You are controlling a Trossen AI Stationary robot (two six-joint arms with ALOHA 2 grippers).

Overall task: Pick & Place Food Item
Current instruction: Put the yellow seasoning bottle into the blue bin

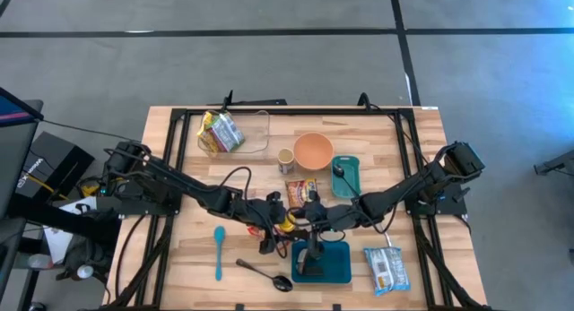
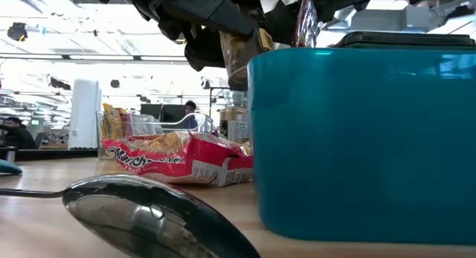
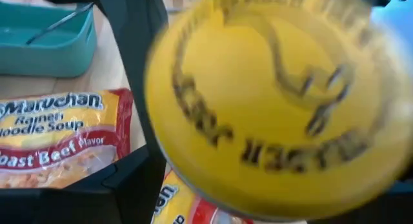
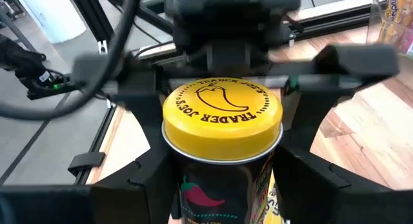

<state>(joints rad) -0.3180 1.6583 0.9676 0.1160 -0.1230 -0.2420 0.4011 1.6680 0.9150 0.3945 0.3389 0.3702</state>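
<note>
Handover step, mid-air, centre of high view, just above the teal bin. Can w/ yellow lid sits between both grippers. Right gripper has fingers clamped on can body, dark fingers either side below the lid. Left gripper faces it from behind the lid; its fingers look apart, letting go, tho left wrist view is blurred. Next, judged: left arm backs clear w/o nudging can, right lowers it into the bin

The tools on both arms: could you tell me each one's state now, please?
Left tool: open, beside the can.
Right tool: shut on the can.
</note>
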